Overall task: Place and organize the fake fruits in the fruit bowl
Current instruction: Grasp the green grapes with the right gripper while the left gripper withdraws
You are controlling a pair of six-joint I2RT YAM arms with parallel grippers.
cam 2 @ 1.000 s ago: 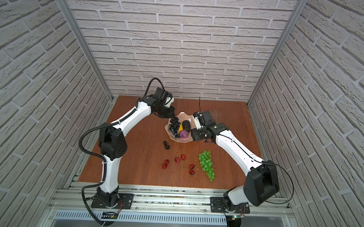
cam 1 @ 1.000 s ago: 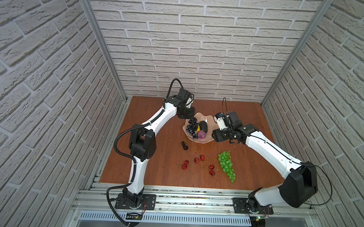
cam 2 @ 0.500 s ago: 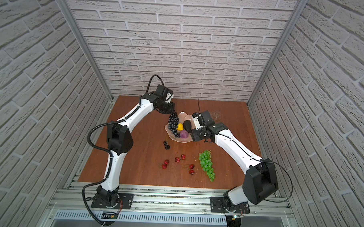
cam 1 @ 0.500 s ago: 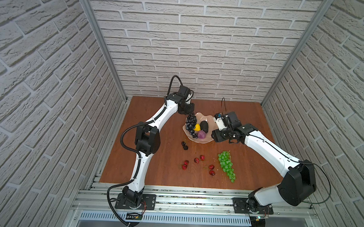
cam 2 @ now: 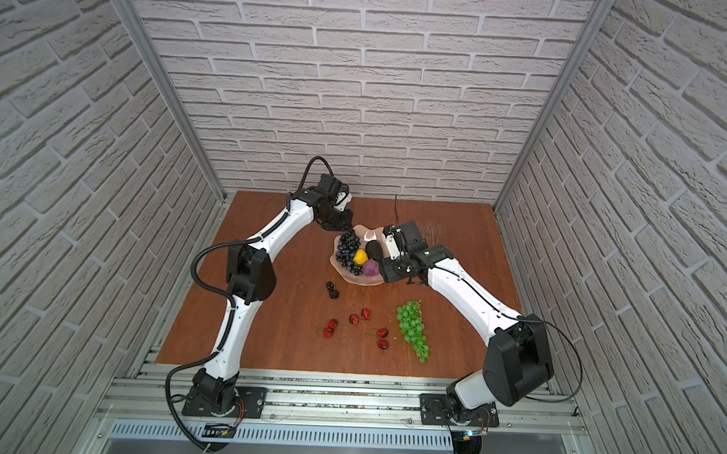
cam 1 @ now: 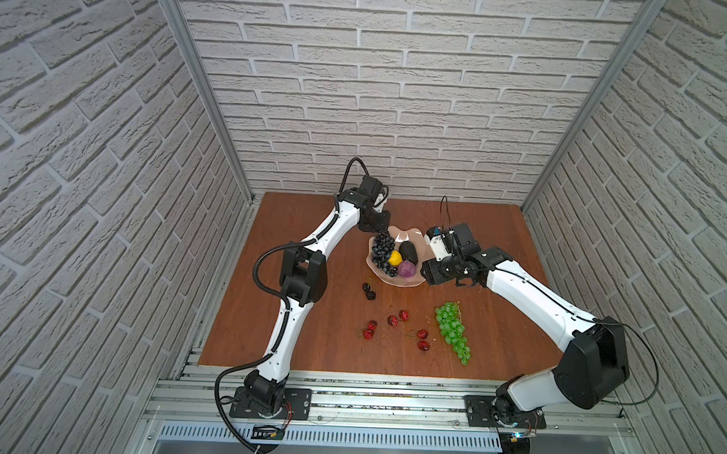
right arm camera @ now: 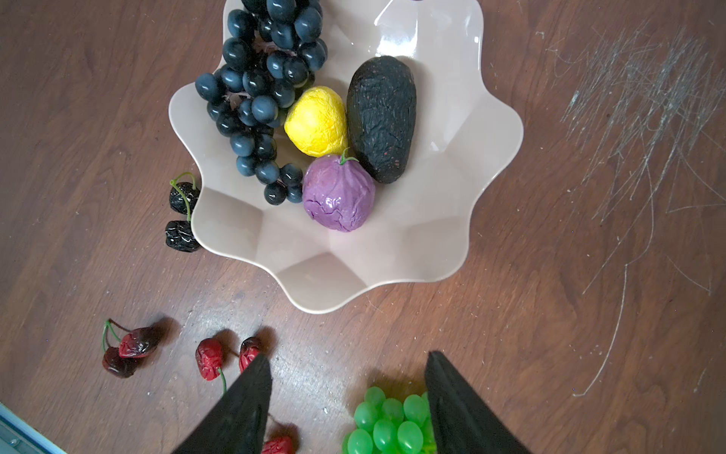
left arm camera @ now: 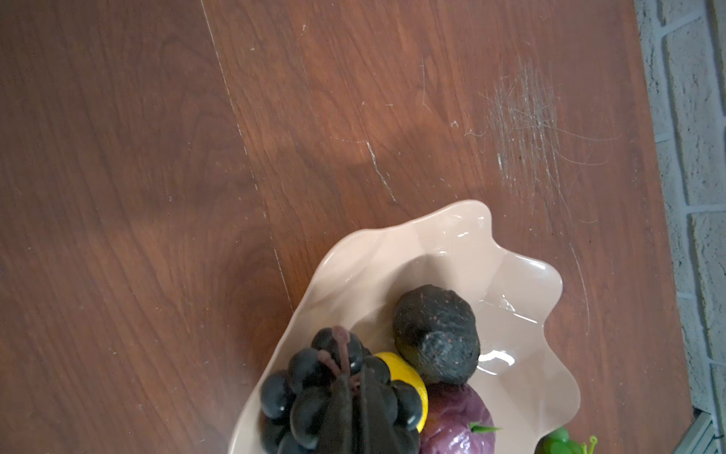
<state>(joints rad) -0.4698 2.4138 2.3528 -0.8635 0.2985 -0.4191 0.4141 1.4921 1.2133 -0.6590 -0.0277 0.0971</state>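
**Dark grapes in the bowl, cherries and green bunch outside it**

The pale peach-pink scalloped fruit bowl (right arm camera: 393,243) was seen toward the back of the brown wooden worktop (cam 1: 332,351). Four pieces lay inside it: a dark purple plastic grape bunch (right arm camera: 259,98), a crinkled yellow lemon (right arm camera: 316,122), a dark rough-skinned avocado (right arm camera: 383,118) and a purple round fruit (right arm camera: 338,194). The last three were touching one another.

The left pincer (left arm camera: 353,393) was held over the far side of the bowl. Its fingers were pressed together on the stem of the dark bunch.

The right pincer (right arm camera: 347,357) was held above the worktop, just beside the bowl's right edge. Its fingers were spread and nothing was gripped between them.

A pair of black stemmed cherries (cam 1: 368,290) was found on the worktop just beside the bowl's near-left rim. Three pairs of red stemmed cherries (cam 1: 398,317) were scattered nearer the front. A long green plastic grape bunch (cam 1: 453,331) was laid to their right, apart from the bowl.
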